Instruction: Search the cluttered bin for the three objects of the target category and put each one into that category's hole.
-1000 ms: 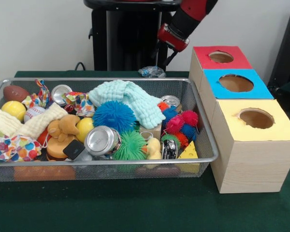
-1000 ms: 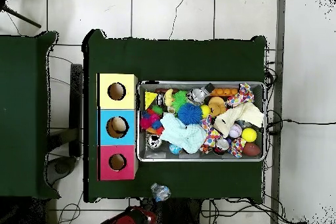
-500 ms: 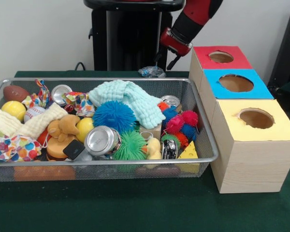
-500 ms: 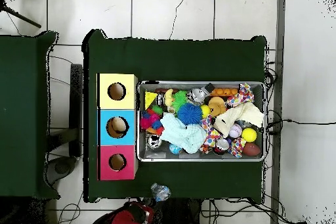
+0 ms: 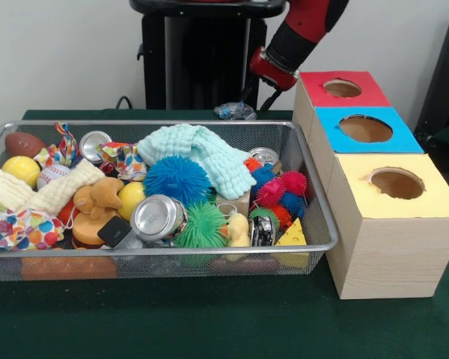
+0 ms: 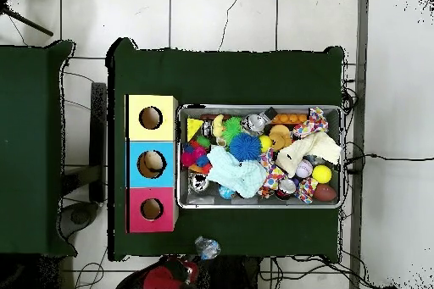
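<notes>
Gripper [image 5: 256, 93] hangs behind the wire bin [image 5: 314, 196], just above a crumpled clear plastic item [image 5: 235, 111] on the green table [image 5: 209, 321]; its jaws are open and empty. Crushed can [image 5: 157, 218] lies near the bin's front, beside a blue spiky ball [image 5: 177, 179]. Red [image 5: 343, 89], blue [image 5: 366, 129] and yellow [image 5: 396, 183] box holes stand alongside.

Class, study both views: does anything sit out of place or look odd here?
Yes. A crumpled clear plastic wrapper lies on the green table behind the wire bin, outside it, just below the gripper. Everything else stays heaped inside the bin.
</notes>
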Available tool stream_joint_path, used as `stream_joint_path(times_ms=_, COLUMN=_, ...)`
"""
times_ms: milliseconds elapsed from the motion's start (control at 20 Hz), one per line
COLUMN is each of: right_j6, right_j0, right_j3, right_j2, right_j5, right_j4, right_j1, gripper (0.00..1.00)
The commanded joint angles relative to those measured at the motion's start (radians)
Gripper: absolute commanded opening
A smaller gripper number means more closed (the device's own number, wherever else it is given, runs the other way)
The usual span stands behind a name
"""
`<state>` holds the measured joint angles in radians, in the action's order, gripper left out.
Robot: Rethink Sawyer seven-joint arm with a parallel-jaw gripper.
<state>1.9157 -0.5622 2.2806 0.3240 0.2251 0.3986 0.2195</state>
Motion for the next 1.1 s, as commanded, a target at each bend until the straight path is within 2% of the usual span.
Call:
stream_joint_path(times_ms=50, right_j6=0.045, right_j0=0.052, right_j3=-0.184, right_j2=-0.018, right_j5=-0.058, right_j4=-0.037, right_j1=-0.023, gripper=1.0)
stream_joint_path(times_ms=450, right_j6=0.064, right_j0=0.081, right_j3=-0.204, right_j2=-0.012, right_j5=-0.038, right_j4=-0.097, right_j1=-0.042, gripper=1.0)
stream_joint_path(times_ms=1100, right_j6=0.081, right_j0=0.075, right_j3=-0.214, right_j2=0.012, right_j5=-0.034, right_j4=-0.129, right_j1=-0.053, gripper=1.0)
